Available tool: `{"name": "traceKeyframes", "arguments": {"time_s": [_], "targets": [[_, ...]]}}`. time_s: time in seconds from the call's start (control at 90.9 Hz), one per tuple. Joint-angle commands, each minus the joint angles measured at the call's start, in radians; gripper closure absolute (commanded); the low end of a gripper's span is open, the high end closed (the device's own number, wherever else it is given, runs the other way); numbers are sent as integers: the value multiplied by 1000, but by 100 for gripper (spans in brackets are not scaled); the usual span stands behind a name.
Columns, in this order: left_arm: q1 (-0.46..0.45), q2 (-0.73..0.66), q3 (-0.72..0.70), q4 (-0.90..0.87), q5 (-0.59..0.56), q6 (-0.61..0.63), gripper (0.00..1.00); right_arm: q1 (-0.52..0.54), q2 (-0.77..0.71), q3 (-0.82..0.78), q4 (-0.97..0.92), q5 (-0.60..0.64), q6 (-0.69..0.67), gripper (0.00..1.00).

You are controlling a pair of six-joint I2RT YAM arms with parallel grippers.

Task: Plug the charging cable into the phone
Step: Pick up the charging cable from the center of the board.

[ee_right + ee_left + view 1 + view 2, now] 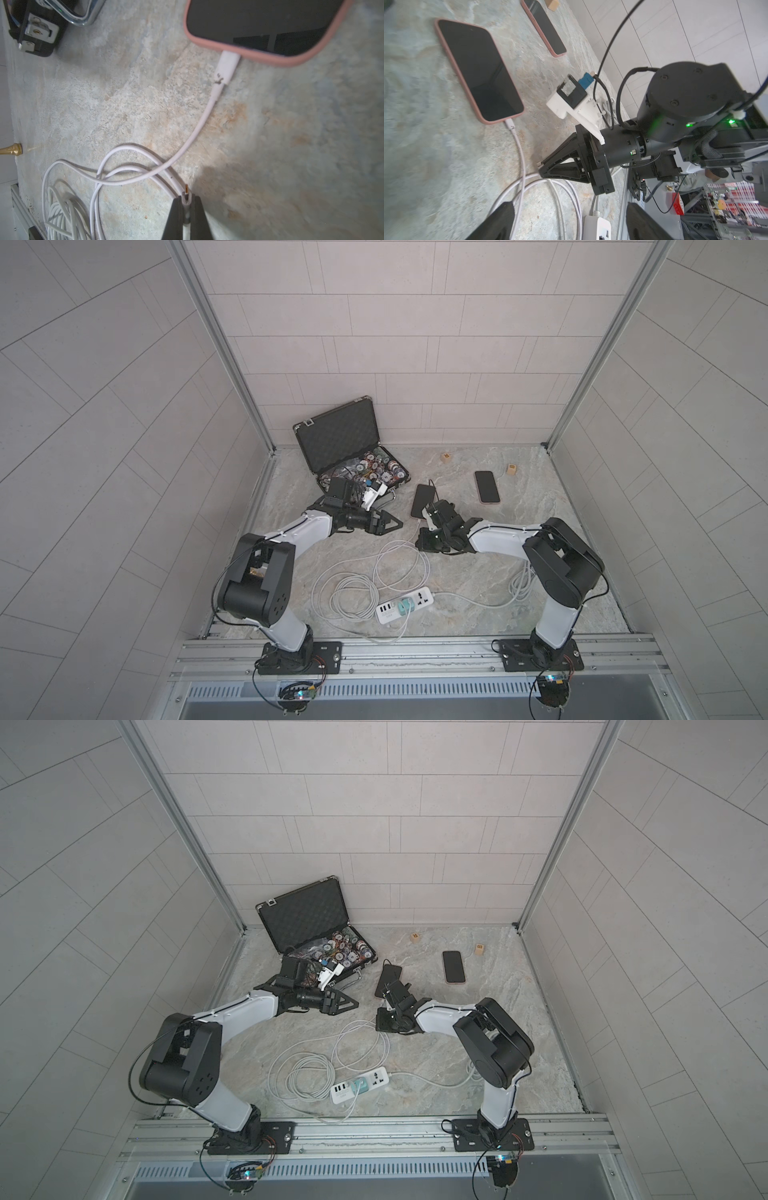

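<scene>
Lighting and picture quality: even white light, moderately bright, no hard glare.
Top views, both: light from overhead; faint, soft-edged shadows on the table (pixel 478 572); tile lines of the walls (pixel 104 406) bow toward the frame edges. Left wrist view: table surface smeared along one side; phone (pixel 477 70) fairly sharp, screen carrying a dull grey reflection. Right wrist view: blur over one side of the table; broad soft shadow beside the plug (pixel 185 196); phone rim soft.
</scene>
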Motion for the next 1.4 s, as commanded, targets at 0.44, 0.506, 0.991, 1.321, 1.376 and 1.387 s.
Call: {"name": "traceKeyframes", "arguments": {"time_s": [0.44, 0.506, 0.991, 1.321, 1.376, 1.387], "targets": [[-170, 184, 197, 157, 233, -236, 23, -245, -478, -310, 409, -145, 189, 95], [-190, 217, 195, 269, 258, -337, 26, -258, -504, -373, 513, -159, 241, 94], [-234, 401, 202, 929, 315, -826, 58, -265, -508, -463, 786, -234, 337, 94], [-236, 391, 216, 823, 300, -766, 75, -270, -463, -460, 817, -275, 330, 93], [-237, 384, 231, 755, 295, -709, 98, -270, -457, -457, 828, -279, 329, 92], [-236, 382, 233, 739, 293, -696, 99, -271, -457, -456, 828, -279, 328, 92]]}}
